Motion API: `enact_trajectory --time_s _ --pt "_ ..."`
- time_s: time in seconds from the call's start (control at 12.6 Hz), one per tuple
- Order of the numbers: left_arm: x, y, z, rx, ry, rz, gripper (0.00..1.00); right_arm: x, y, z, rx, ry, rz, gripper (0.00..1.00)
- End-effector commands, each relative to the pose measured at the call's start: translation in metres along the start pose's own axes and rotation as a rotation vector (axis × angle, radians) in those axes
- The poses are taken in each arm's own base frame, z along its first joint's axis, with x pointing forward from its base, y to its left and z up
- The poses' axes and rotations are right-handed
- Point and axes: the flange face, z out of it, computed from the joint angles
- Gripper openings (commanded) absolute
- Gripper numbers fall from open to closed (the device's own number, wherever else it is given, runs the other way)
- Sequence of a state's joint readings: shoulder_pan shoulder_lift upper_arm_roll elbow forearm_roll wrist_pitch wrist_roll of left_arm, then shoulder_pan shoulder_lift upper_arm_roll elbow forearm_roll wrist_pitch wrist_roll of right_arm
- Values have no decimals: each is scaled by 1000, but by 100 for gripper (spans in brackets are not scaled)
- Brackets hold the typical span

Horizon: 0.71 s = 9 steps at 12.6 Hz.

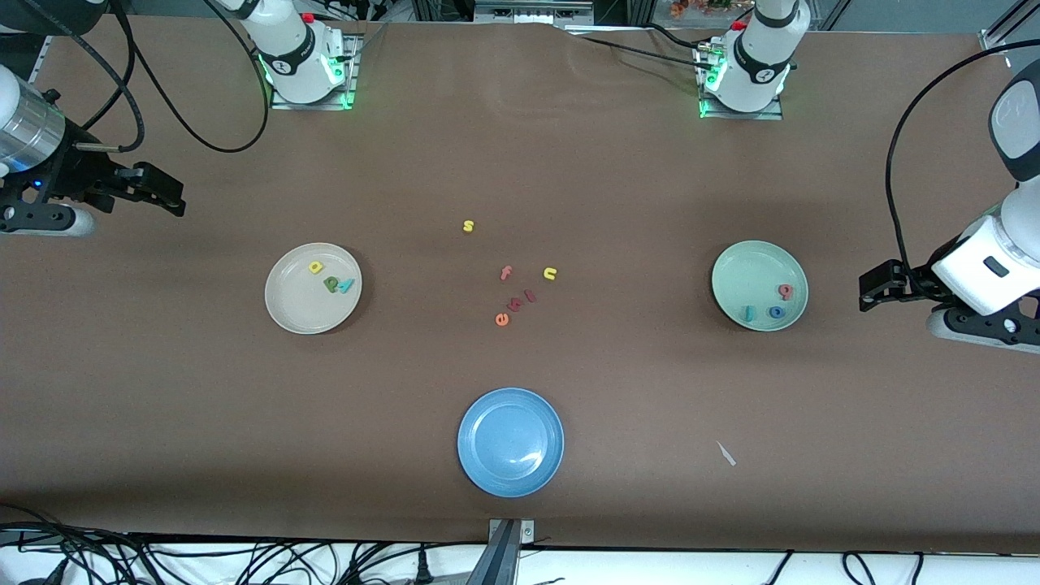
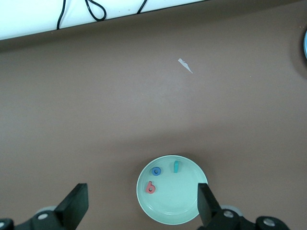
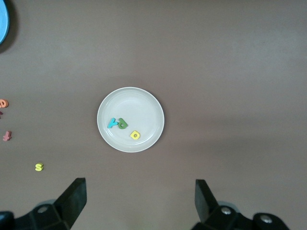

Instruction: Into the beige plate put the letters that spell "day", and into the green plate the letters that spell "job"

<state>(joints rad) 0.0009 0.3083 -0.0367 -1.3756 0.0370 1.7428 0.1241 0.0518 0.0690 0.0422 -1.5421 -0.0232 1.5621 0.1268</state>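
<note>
Your sorting looks finished, so the step in hand is to check it and keep both arms clear. On the brown paper-covered surface (image 1: 617, 187), the round cream-beige plate (image 1: 286, 313) sits toward the right arm's end and carries the "day" set: the yellow rounded letter (image 1: 316, 266), the green rounded letter (image 1: 331, 283) and the teal "y" (image 1: 347, 284), the last two touching. The round pale mint-green plate (image 1: 743, 268) sits toward the left arm's end and carries the "job" set: the red-pink "b" (image 1: 786, 290), the blue ring "o" (image 1: 777, 311) and the teal hook "j" (image 1: 748, 313), each apart from the others.

Hold the right gripper (image 1: 166, 197) where it hangs, released and empty, over bare surface outside the beige plate. Do the same with the left gripper (image 1: 873, 291), also released and empty, just outside the green plate. If you retreat, lift before you swing so no cable drags a plate.

Leave the round blue plate (image 1: 510, 441) empty, and leave the loose yellow "s" (image 1: 468, 226), yellow "u" (image 1: 550, 274) and reddish cluster (image 1: 512, 301) between the plates.

Both arms are cut off at the front view's edges. The cluster's letters are too small to read surely, and the small pale scrap (image 1: 725, 454) near the blue plate cannot be identified.
</note>
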Motion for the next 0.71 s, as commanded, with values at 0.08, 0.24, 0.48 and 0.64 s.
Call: enact_trajectory --time_s 0.08,0.24,0.48,0.64 --pt "-1 0 -9 21 8 18 100 -4 -4 -3 10 2 9 100" --pt "-1 -1 -9 21 8 16 100 -1 -3 -1 19 4 12 100" --pt "-1 -1 -9 21 8 16 100 6 -7 -4 14 18 -5 100" --pt "-1 -3 -9 19 8 13 100 7 -8 -2 1 17 1 100"
